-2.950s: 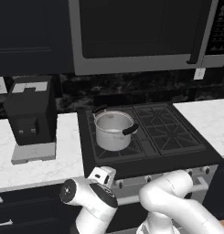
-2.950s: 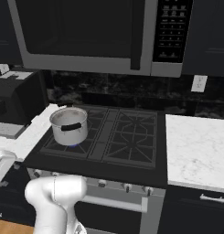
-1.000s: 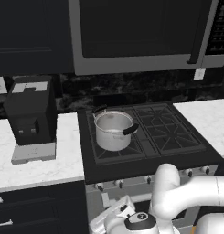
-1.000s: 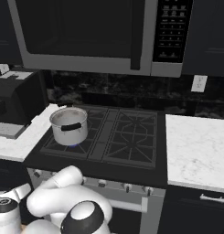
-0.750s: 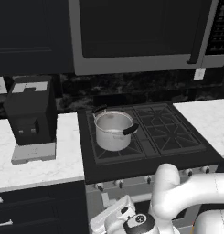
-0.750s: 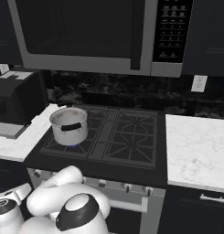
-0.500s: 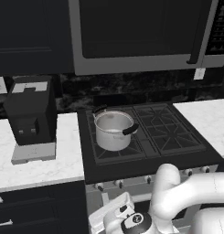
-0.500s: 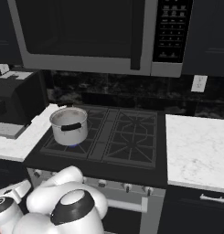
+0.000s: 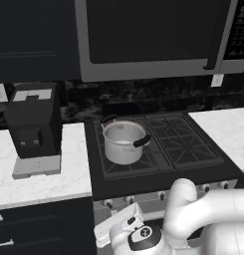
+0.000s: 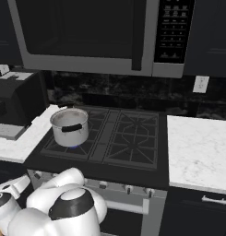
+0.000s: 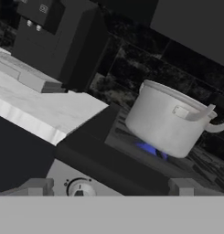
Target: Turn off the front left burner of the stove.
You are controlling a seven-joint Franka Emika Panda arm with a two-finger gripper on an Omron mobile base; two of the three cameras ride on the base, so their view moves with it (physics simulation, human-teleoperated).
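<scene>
Dark cabinets and a black marbled backsplash frame the kitchen we see, with a microwave [image 9: 153, 37] hung over the stove [image 9: 158, 149] and white marble counter [image 9: 39, 174] on both sides. On the left counter stands a black coffee machine [image 9: 34, 127] on a grey base. A steel pot [image 9: 123, 142] with black handles sits on the front left burner [image 9: 124, 164], the near left section of the black grate; in the hand view we see a blue flame [image 11: 150, 148] under the pot, so that burner is lit. The stove's other grate sections carry nothing. Along the stove's silver front panel runs a row of small round knobs [image 10: 128, 189], with a bar handle just below them in the right base view. Our arm [image 9: 203, 219] is bent low in front of the stove, its white links crossing the near part of both base views, with the hand down at the left end of the panel, below counter height. In the hand view we look up and across the panel edge toward the pot: 1 knob [image 11: 80, 188] sits at the bottom of the view, between the 2 finger tips [image 11: 38, 187] of the gripper [image 11: 109, 187]. The tips stand far apart, wide, with nothing held between them, and we see no contact with the knob. From here we cannot tell which burner that knob belongs to.
</scene>
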